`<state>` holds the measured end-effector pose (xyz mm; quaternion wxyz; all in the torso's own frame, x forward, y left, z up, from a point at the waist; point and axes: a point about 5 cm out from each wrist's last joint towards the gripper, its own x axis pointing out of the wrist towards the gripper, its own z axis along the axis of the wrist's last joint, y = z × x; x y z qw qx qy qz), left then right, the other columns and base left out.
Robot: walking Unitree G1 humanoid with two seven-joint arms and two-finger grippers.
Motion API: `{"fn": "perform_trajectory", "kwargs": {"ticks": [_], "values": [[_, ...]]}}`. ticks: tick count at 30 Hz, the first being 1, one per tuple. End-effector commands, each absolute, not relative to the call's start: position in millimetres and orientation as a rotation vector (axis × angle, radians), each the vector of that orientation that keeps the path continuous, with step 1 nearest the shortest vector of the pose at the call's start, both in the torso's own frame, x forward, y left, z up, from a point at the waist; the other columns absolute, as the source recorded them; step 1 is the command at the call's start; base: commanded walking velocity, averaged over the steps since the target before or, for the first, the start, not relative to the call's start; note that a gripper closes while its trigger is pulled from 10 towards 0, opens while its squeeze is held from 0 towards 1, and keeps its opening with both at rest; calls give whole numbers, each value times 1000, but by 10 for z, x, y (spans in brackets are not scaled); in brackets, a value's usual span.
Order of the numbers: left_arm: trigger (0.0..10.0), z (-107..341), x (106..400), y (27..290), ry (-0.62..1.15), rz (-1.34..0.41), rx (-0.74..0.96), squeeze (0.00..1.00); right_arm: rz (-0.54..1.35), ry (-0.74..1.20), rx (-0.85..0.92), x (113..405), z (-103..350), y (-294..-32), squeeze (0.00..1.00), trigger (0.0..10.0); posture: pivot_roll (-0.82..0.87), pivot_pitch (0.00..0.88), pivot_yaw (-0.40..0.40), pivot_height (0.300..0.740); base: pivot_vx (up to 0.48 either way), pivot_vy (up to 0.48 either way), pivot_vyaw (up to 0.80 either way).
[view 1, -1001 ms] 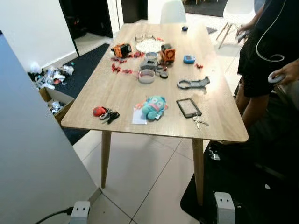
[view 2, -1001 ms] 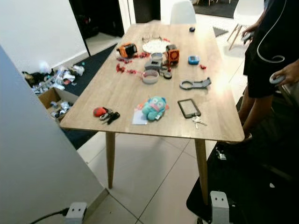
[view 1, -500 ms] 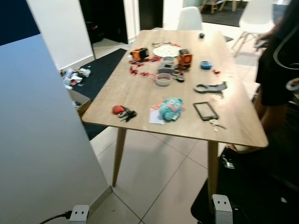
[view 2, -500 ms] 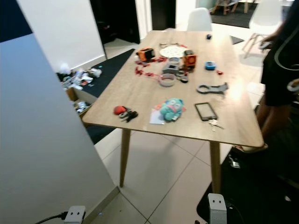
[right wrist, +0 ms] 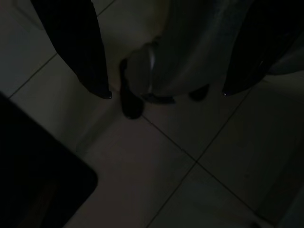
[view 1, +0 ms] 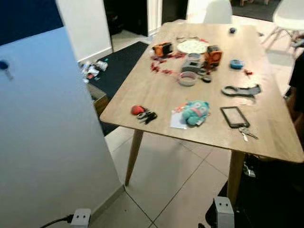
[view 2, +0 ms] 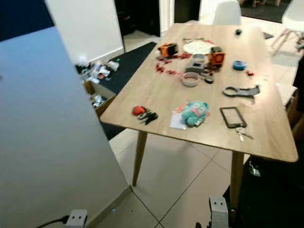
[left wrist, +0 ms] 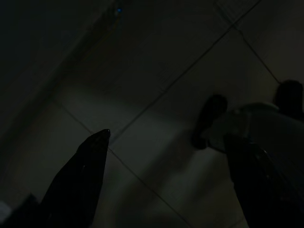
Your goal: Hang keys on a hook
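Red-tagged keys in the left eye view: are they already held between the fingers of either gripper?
No. The red-tagged keys lie on the wooden table near its front left corner, with no fingers on them.

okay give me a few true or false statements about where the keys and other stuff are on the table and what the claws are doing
1. A red-fobbed key bunch lies near the wooden table's left front corner. True.
2. The teal plush toy lies on the floor. False: it lies on the table.
3. Loose silver keys lie beside the black phone case. True.
4. The left claw grips keys. False: it hangs open over floor tiles.
5. The right claw is open. True.
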<state>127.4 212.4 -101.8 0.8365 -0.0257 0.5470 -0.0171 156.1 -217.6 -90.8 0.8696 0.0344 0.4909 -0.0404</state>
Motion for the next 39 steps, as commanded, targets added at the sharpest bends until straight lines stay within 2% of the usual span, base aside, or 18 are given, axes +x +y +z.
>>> {"fn": "perform_trajectory", "kwargs": {"ticks": [1,4,18,30,39], "values": [[10000,-1022,1233,2173,1171,-32,-45,0,-105,1038,83,1520,-922,-2193,0,10000,-81,18,48,740,0,-480,0],[10000,-1021,1234,2176,1170,-27,-45,0,-108,1040,83,1518,-922,-2198,0,10000,-81,20,48,740,0,-435,0],[10000,-1016,1241,2188,1167,-34,-39,0,-109,1037,90,1518,-921,-2199,0,10000,-77,18,50,740,0,0,0],[10000,-1013,1262,2170,1165,-42,-40,0,-98,1023,84,1583,-895,-2200,0,10000,-67,6,39,740,0,-464,0],[10000,-1007,1273,2186,1159,-30,-29,0,-94,1022,75,1597,-889,-2202,0,10000,-62,1,36,740,0,0,0]]}}
